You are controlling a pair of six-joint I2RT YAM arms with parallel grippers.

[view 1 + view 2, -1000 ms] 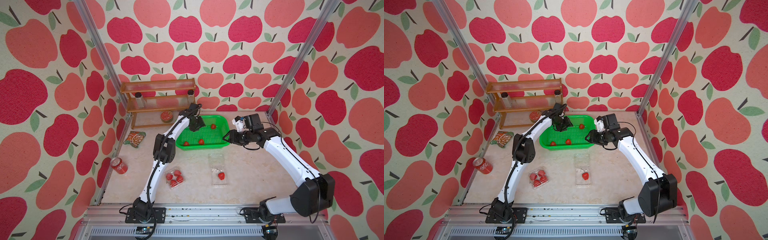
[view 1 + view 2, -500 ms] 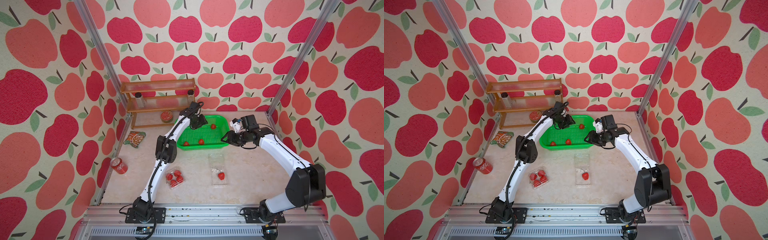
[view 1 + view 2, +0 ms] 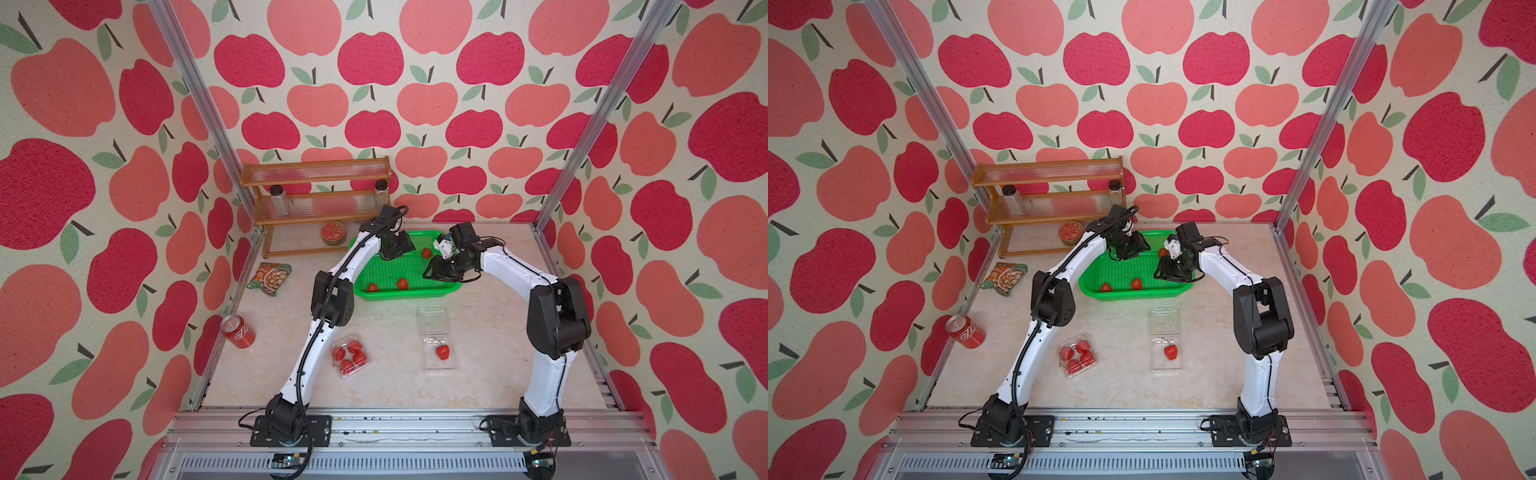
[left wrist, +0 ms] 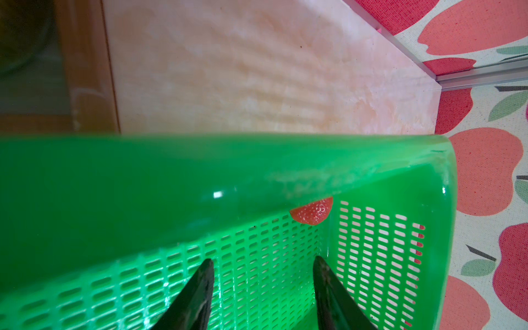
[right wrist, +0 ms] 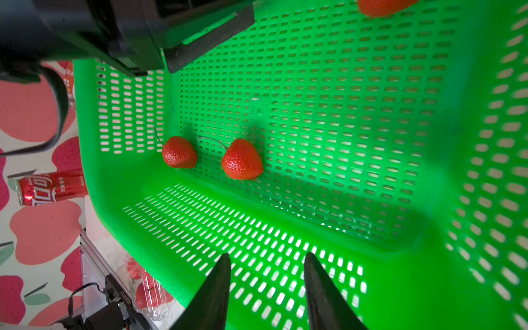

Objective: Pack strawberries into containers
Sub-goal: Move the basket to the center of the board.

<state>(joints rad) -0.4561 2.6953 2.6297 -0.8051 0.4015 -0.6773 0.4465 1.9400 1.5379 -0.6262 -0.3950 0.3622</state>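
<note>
Half of a strawberry [image 4: 313, 213], lying toward 1 o'clock in the green basket [image 4: 200, 177], is hidden behind the basket's blurred rim in the left wrist view. There the left hand [image 4: 263, 260] is cropped at the finger bases. In the right wrist view a strawberry [image 5: 383, 7] and the right hand [image 5: 267, 255] are cut by the frame, while the closed container [image 5: 148, 291] and soda can [image 5: 51, 187] are partly screened by the basket wall. In both top views neither hand's fingertips can be made out.

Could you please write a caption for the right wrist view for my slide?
Open right gripper at the basket, two strawberries ahead.
</note>
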